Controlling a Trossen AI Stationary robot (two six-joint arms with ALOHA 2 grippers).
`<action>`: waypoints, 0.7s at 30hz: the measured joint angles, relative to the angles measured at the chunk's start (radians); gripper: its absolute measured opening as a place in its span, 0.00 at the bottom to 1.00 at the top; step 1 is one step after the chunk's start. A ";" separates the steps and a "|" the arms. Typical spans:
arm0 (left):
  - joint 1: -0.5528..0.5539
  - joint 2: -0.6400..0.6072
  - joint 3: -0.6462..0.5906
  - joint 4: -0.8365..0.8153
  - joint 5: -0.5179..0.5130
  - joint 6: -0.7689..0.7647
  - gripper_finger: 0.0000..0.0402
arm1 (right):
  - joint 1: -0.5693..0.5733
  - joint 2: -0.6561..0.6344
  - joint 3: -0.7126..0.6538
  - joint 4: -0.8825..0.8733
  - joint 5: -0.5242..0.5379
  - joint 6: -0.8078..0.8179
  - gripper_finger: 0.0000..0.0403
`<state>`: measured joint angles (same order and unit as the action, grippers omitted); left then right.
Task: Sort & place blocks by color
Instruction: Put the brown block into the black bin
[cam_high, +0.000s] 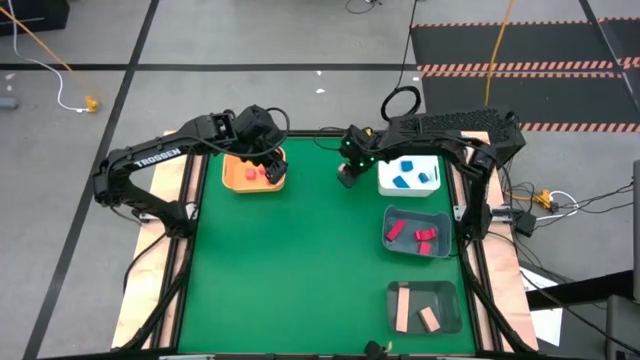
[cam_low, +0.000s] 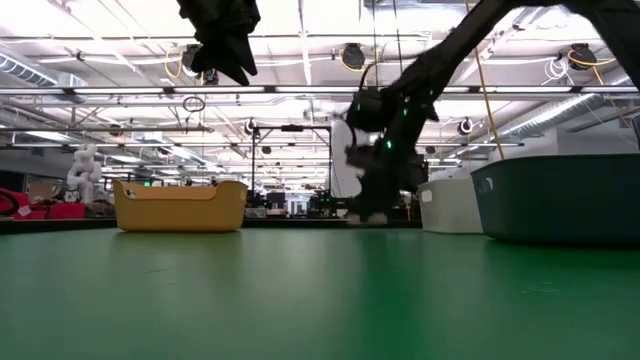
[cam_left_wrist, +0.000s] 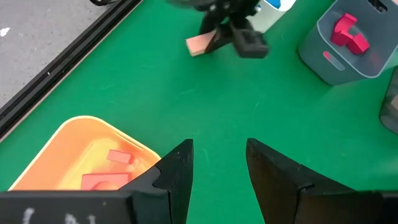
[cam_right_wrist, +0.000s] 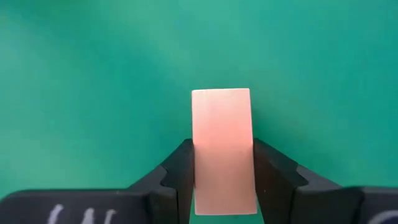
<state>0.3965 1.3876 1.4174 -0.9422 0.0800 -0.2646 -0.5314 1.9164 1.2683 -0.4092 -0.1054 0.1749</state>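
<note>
My right gripper (cam_right_wrist: 222, 171) is clamped on a tan bar (cam_right_wrist: 222, 149) low over the green table (cam_high: 300, 270); the bar's long axis runs straight out ahead between the fingers, past their tips. My left gripper (cam_left_wrist: 217, 165), fingers apart, hangs above the orange tray (cam_left_wrist: 74, 155) holding red blocks (cam_left_wrist: 102, 180).

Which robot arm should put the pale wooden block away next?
The right gripper: it already grips the pale tan wooden block, and the grey tray with tan blocks is on its side. The left gripper is open above the orange tray.
</note>
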 joint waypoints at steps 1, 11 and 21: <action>0.000 0.000 0.000 0.000 -0.001 0.000 0.37 | 0.002 -0.025 0.000 0.002 -0.007 0.006 0.28; 0.000 0.000 0.000 -0.018 -0.003 0.074 0.37 | 0.107 -0.340 0.006 -0.082 -0.003 -0.018 0.28; 0.000 -0.048 0.001 -0.127 -0.034 0.071 0.37 | 0.273 -0.606 -0.006 -0.289 0.021 0.029 0.28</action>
<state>0.3968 1.3394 1.4185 -1.0692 0.0463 -0.1935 -0.2588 1.3103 1.2622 -0.6986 -0.0845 0.2040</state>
